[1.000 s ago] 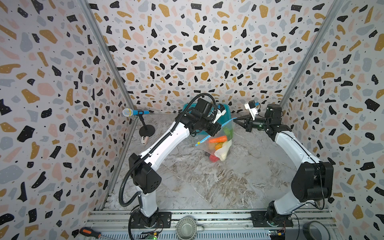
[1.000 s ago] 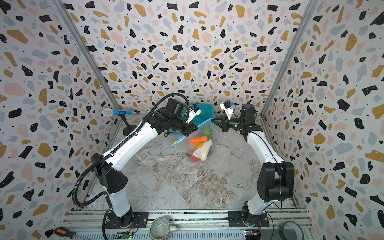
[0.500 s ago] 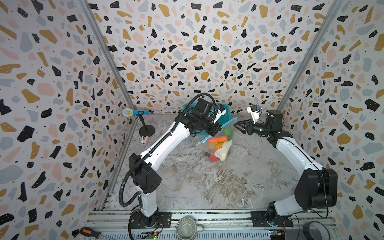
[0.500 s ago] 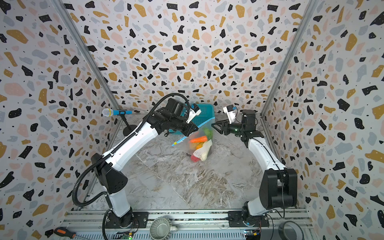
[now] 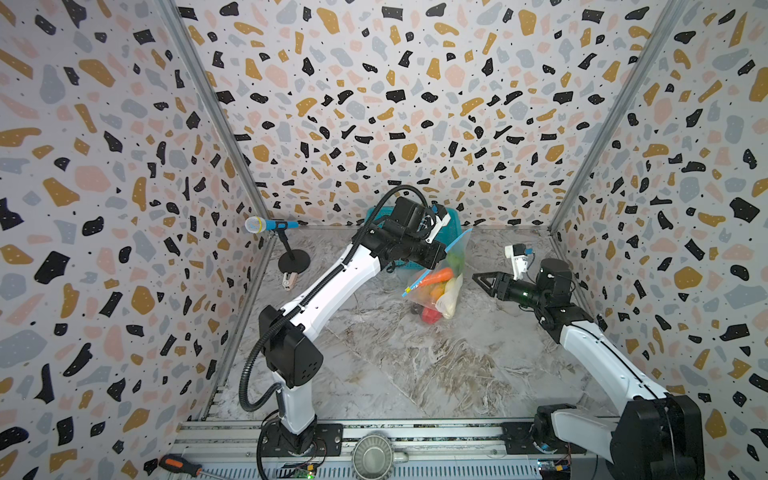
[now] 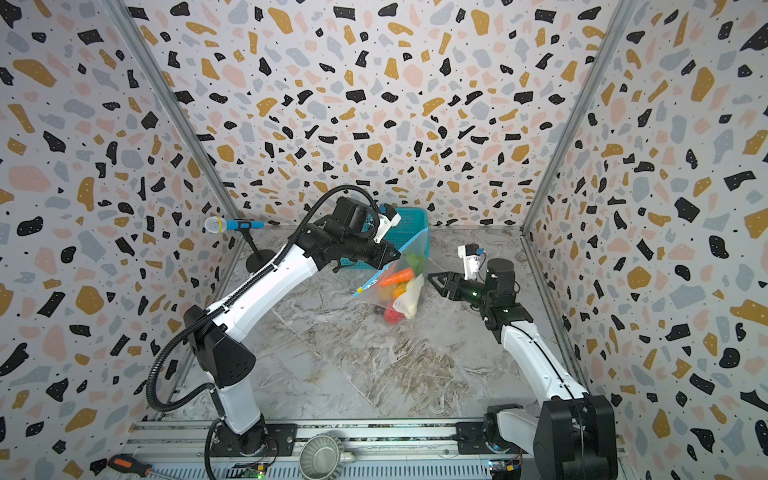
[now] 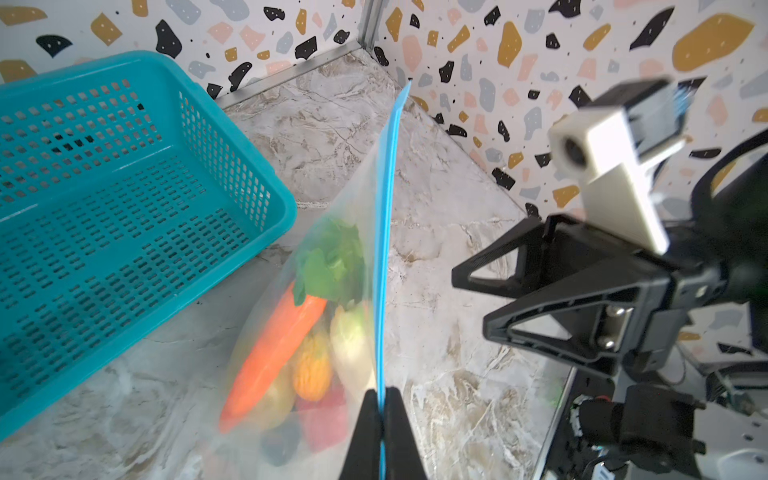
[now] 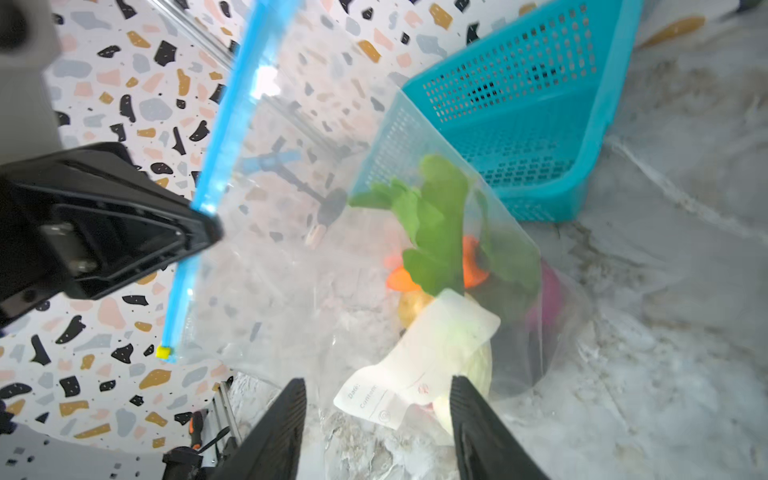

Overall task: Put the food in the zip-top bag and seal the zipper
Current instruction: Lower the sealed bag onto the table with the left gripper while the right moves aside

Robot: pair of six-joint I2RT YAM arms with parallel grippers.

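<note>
Your left claw [image 7: 381, 397] pinches the zipper [image 7: 385, 208] so the bag [image 8: 291, 270] hangs, food [image 7: 274, 345] settled low; your right claw [image 8: 376, 380] gapes empty beside it.

The left gripper [image 7: 381, 394] is cut off by the frame edge behind its fingers [image 7: 365, 432], and the zipper [image 7: 385, 249] is visible between them. Beside them, the lowest food [image 7: 282, 442] in the zip-top bag [image 7: 357, 203] is blurred beyond telling. The right gripper [image 8: 376, 382] is cut off likewise.

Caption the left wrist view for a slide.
Left pincer shut on the zipper of the filled zip-top bag; right pincer open nearby.
</note>
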